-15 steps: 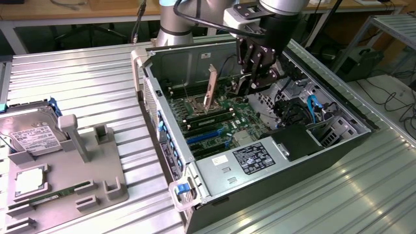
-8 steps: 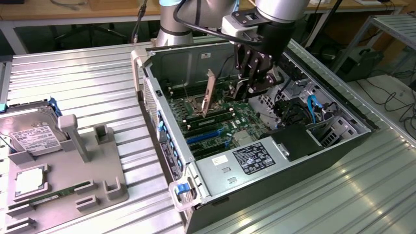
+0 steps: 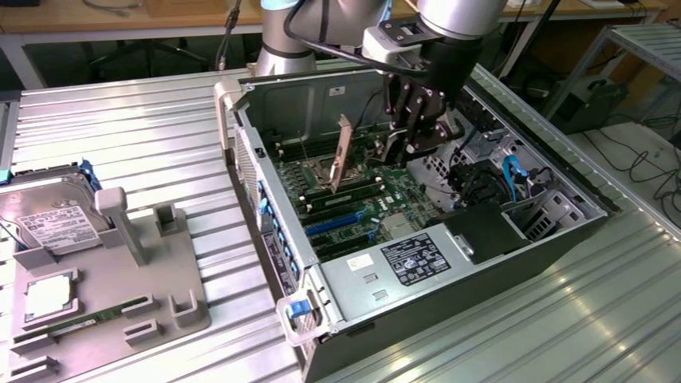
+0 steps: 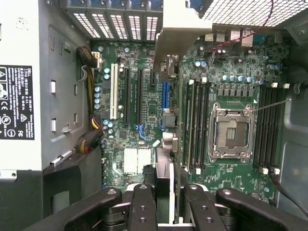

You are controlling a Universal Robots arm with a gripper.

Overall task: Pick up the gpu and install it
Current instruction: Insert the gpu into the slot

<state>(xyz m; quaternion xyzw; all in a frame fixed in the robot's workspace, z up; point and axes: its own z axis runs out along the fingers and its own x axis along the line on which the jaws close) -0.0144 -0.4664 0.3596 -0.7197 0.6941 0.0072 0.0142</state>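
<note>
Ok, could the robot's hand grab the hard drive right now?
Probably not. The end effector is already shut on the gpu, over the open computer case, and the hard drive sits off on the grey tray at the exterior view's left.

Ribbed metal tabletop (image 3: 139, 120), wooden desks (image 3: 117, 14) behind, floor cables (image 3: 639, 159)

We see a ribbed, shiny bare-metal table (image 3: 127, 136) under a dull grey sheet-metal computer case (image 3: 352, 287). Its green motherboard (image 4: 144, 130) looks glossy; the matt grey plastic holder tray (image 3: 139, 279) looks smooth.
</note>
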